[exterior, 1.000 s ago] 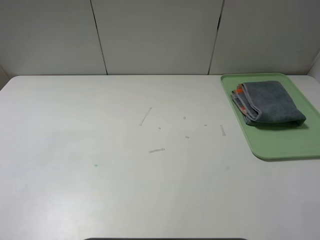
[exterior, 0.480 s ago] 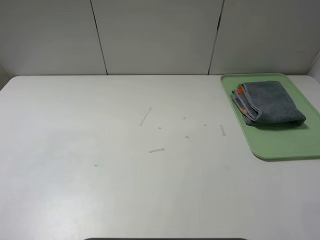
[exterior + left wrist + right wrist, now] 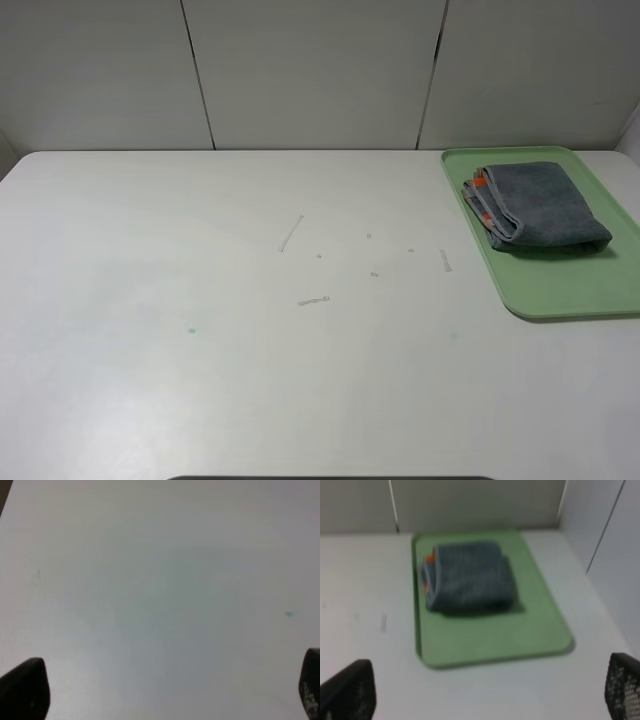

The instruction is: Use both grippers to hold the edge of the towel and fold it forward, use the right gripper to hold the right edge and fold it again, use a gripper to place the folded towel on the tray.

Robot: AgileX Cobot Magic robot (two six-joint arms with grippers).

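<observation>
The grey towel lies folded on the green tray at the back right of the white table. An orange trim shows at its left fold. The right wrist view shows the same towel on the tray. My right gripper is open and empty, its fingertips wide apart, back from the tray's near edge. My left gripper is open and empty over bare table. Neither arm shows in the exterior high view.
The white table carries faint scuff marks near its middle and a small green speck. A panelled wall stands behind the table's back edge. The tray reaches the table's right side.
</observation>
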